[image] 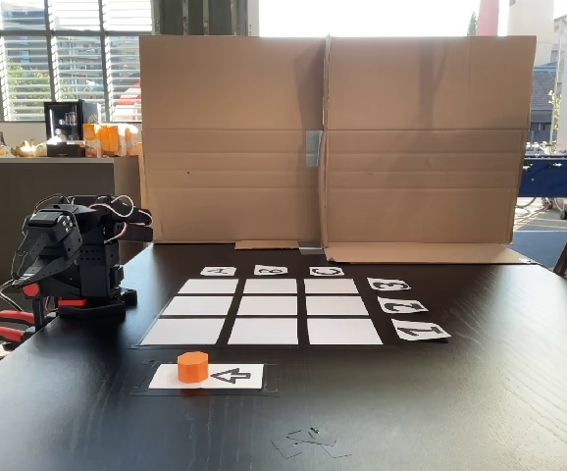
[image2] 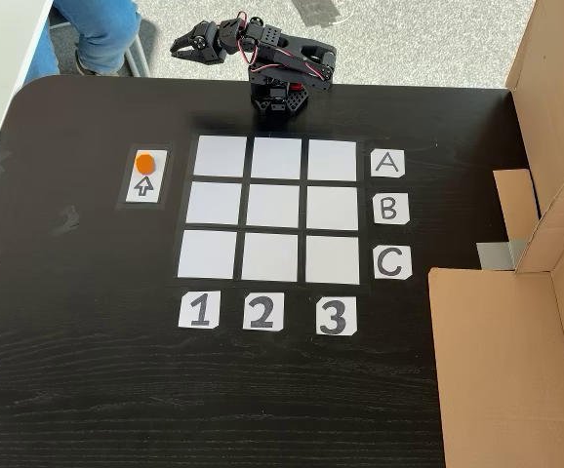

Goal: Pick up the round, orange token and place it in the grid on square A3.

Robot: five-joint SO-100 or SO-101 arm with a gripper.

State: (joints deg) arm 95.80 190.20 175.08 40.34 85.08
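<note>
Sitting on the arrow card (image2: 146, 176) beside the grid (image2: 272, 208), the token (image2: 144, 163) is waiting as if staged for pickup, well apart from square A3 (image2: 333, 159). The arm is resting folded at the surface's (image2: 87, 390) edge, its pincer (image2: 186, 47) hanging clear of the grid; whether the jaws are apart cannot be told.

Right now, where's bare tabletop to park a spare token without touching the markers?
Widest bare patch: below the number labels, toward the table's near edge. Also bare left of the arrow card. Crowded: the strip between arrow card, holding the token, and grid, and around the arm's base.
</note>
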